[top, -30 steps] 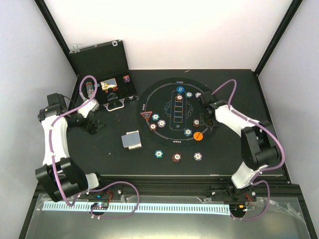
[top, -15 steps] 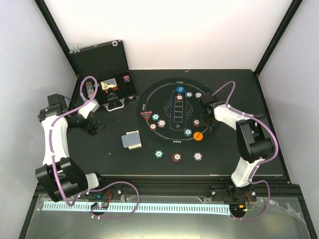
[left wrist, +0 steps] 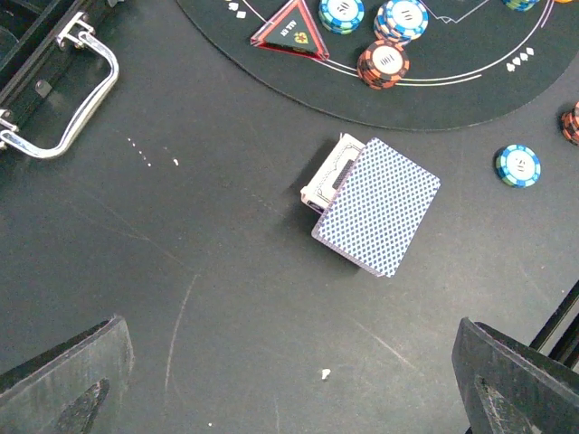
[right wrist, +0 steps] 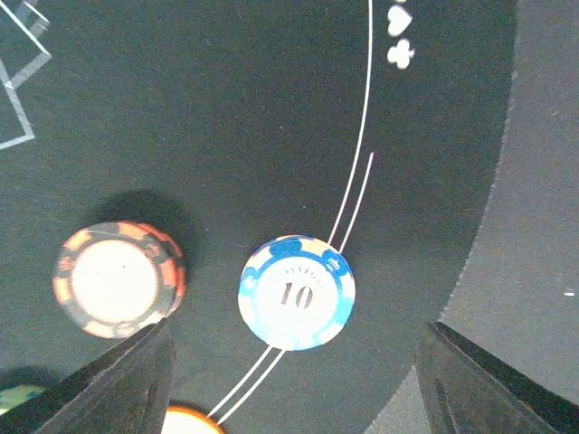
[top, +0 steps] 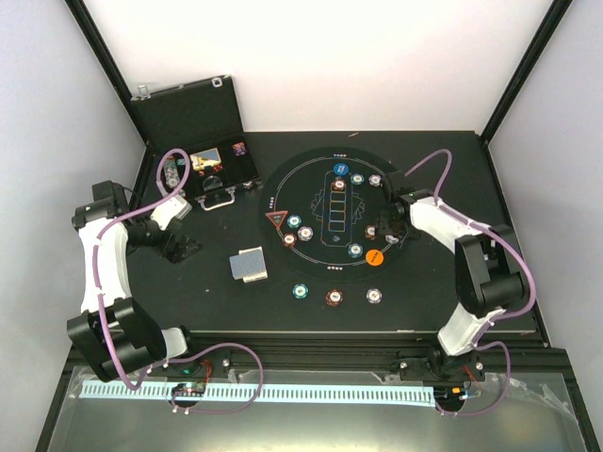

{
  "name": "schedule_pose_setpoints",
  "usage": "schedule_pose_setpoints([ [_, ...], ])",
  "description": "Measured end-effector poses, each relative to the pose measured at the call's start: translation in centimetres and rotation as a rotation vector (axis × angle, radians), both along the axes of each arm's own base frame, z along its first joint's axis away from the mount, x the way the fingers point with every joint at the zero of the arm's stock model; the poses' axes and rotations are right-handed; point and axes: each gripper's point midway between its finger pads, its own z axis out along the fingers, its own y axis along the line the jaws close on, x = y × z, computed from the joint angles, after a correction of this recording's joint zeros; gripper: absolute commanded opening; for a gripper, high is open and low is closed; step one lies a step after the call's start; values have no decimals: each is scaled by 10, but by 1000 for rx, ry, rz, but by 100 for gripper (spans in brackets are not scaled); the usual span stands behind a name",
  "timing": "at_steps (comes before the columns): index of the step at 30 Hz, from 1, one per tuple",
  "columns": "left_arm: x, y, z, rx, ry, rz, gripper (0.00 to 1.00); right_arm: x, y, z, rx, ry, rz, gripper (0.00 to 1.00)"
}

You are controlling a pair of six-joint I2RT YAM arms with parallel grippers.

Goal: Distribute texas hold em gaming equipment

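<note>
now: right tool (right wrist: 294,362) jaws apart, gripping nothing; blue chip (right wrist: 297,292) lies free between them on the white line near the mat (right wrist: 226,108) edge, red chip (right wrist: 118,278) beside. left tool (left wrist: 289,362) wide open over the table (left wrist: 181,271), card deck (left wrist: 375,203) ahead, off the mat.

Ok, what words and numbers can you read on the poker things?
"10": on the blue and white chip.
Tiny letters above that 10: too blurred to read.
"ALL IN": on the red triangle marker, small, so probably.
Spade and club signs: white, printed on the round mat.
Orange and black chip stack and its neighbours: marks too small to read.
Card deck: dotted pattern only, no words.
</note>
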Motion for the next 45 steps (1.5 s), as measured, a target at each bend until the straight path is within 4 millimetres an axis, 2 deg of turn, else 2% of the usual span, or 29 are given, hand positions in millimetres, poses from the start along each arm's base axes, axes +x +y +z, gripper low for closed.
schedule_pose_setpoints([
  [4,-2,-3,-4,12,-8,-40,99,0,10,29,21,-65,22,76],
  [9,-11,-22,-29,44,10,-146,99,-9,49,68,97,-155,96,82],
  [12,-23,-42,-51,86,25,-250,99,-23,75,85,177,-190,142,85],
  [16,-29,-59,-69,134,13,-360,99,-47,102,100,281,-204,198,86],
  [21,-24,-74,-79,187,-37,-454,99,-71,119,100,364,-180,238,87],
  [28,-19,-94,-101,247,-78,-550,99,-92,119,86,415,-138,231,88],
  [35,-16,-98,-122,318,-103,-566,99,-96,119,88,431,-141,237,88],
  [40,-13,-99,-125,347,-119,-571,99,-97,120,92,444,-149,242,88],
  [45,-13,-95,-138,370,-57,-574,99,-98,120,94,451,-149,246,88],
])
